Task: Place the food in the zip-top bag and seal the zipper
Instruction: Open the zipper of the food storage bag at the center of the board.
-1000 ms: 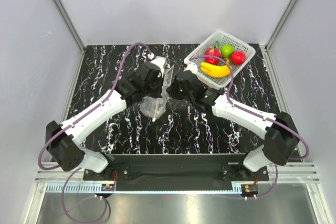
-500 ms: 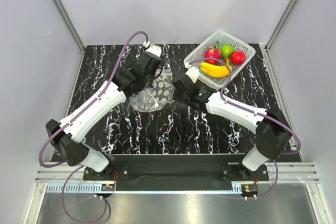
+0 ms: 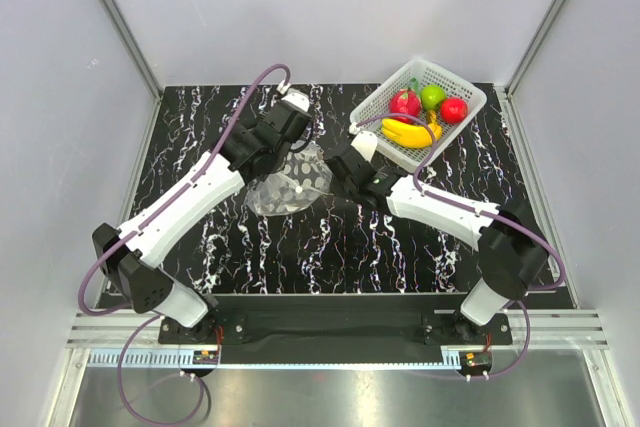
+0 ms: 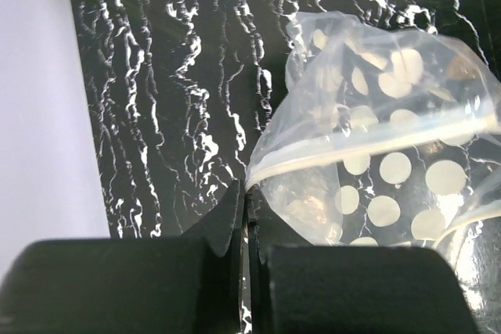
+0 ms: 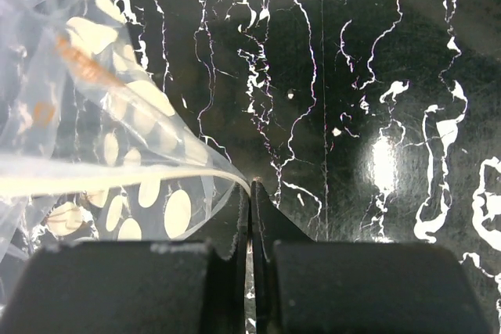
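While empty — bag (image 3: 290, 185) in L+R pincers (image 4: 245, 195) (image 5: 250, 191)

Lab booth: white panels (image 3: 330, 7), alu frame (image 3: 113, 17)

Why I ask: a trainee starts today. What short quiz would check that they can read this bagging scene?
1. True or false: the banana bunch lies inside the zip-top bag.
2. Of the left gripper and the right gripper, which is shut on the bag's edge? A) left only B) right only C) both
3. Fill in: the green fruit sits in the white ____.
Key: 1 false; 2 C; 3 basket.
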Controlling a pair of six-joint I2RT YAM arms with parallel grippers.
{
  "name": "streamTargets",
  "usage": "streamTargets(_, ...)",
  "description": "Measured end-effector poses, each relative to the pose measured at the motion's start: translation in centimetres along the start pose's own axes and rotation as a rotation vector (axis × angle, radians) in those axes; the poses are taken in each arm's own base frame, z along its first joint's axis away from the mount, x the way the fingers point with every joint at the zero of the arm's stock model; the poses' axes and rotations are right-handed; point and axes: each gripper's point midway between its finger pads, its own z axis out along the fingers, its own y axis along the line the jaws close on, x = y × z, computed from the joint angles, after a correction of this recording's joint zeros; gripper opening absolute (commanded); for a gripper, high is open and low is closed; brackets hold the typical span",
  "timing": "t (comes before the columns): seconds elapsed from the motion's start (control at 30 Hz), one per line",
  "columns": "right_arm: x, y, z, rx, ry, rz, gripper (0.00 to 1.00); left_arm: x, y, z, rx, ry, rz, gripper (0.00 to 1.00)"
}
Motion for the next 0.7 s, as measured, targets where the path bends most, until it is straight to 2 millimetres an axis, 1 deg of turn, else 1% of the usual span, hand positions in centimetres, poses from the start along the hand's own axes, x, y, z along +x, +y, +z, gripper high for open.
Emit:
streamTargets(0.07,0.0,0.1,0.1,-0.012,-0.002,-0.012,0.0,0.1,-0.5,0.2,0.025,-0.001,0.011,0.0)
streamTargets(0.2,0.8,0.4,0.1,-0.059,0.014,-0.039,0.06,0.3,-1.5,0.6,0.088,-0.027,-0.001,0.0)
streamTargets(0.37,1.2,1.0,0.0,-0.115,0.022,-0.051,0.13,0.3,-1.2,0.1,0.113,-0.085,-0.056,0.0)
streamTargets(0.4,1.2,1.2,0.0,-0.126,0.023,-0.053,0.15,0.3,-1.0,0.0,0.115,-0.099,-0.067,0.0)
streamTargets(0.43,1.2,1.5,-0.1,-0.139,0.025,-0.054,0.21,0.3,-1.0,-0.1,0.118,-0.114,-0.077,0.0)
streamTargets(0.5,1.2,1.9,-0.1,-0.159,0.025,-0.059,0.24,0.6,-1.1,-0.1,0.132,-0.133,-0.09,0.0)
streamTargets(0.53,1.2,2.0,-0.1,-0.166,0.025,-0.061,0.29,0.8,-1.3,-0.1,0.142,-0.139,-0.094,0.0)
streamTargets(0.7,1.5,2.2,-0.5,-0.208,0.028,-0.078,0.35,1.9,-2.7,0.7,0.188,-0.139,-0.095,0.0)
